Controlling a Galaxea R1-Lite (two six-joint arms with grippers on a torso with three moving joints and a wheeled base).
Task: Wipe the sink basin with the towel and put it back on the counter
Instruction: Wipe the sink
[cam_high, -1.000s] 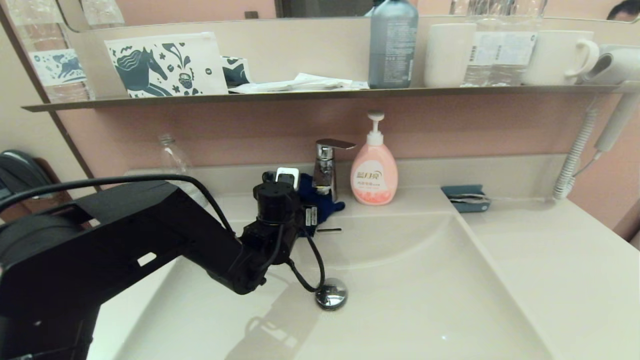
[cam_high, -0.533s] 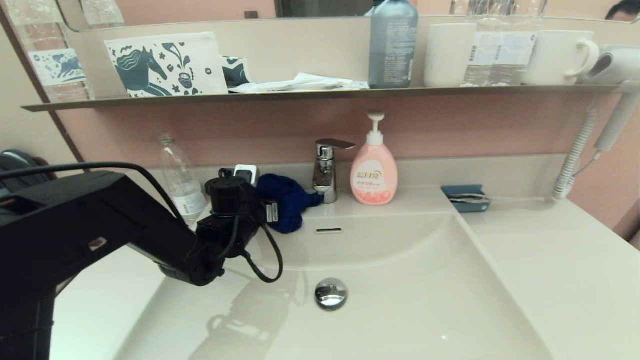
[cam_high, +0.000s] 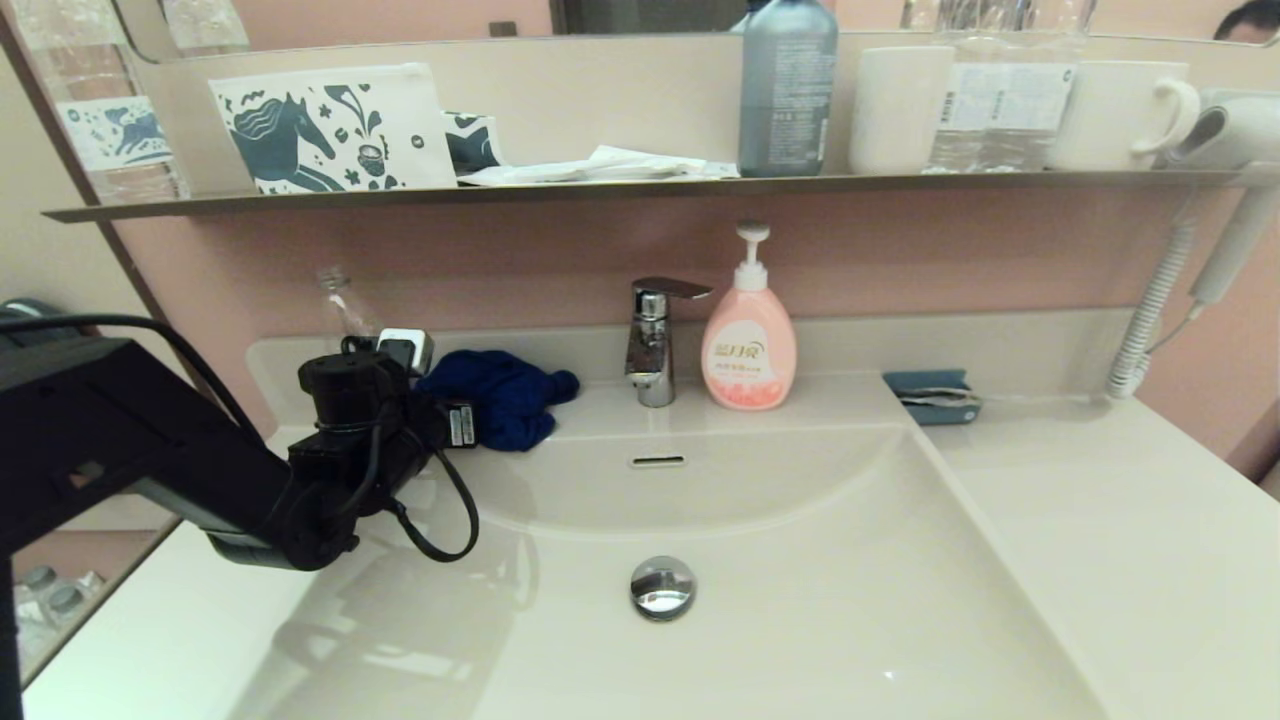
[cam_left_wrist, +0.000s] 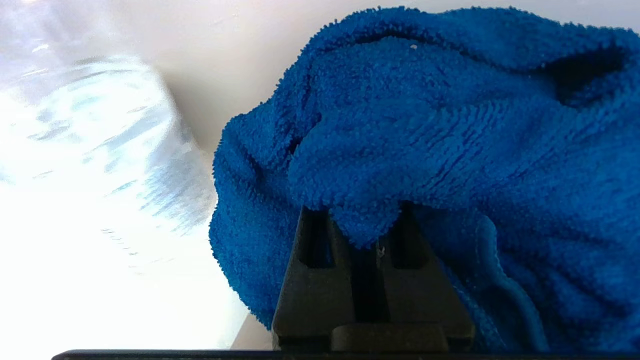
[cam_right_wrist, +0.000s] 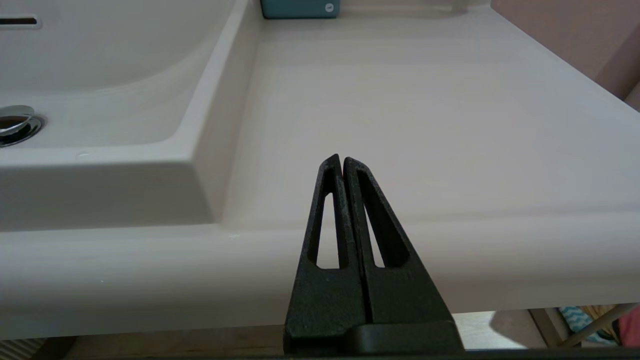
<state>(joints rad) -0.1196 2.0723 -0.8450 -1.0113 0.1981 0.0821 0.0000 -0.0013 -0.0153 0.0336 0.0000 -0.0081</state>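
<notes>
— Left end effector (cam_high: 455, 420) clamped tight on the towel (cam_high: 497, 396), over the bench (cam_high: 1080, 500) at the back-left corner, left of the faucet (cam_high: 652, 340). Pinch itself only visible up close: fingers (cam_left_wrist: 320, 280) nipping a blue fold (cam_left_wrist: 425, 150).

— Right end effector (cam_right_wrist: 342, 162)? Fully closed, empty, parked off the front edge; missing from the head camera.

— Sink basin (cam_high: 800, 600) bare, drain plug (cam_high: 661, 586) shining. Pink wall, dark shelf (cam_high: 640, 187) above.

— Clear bottle (cam_high: 345, 305) mostly hidden behind the arm.
</notes>
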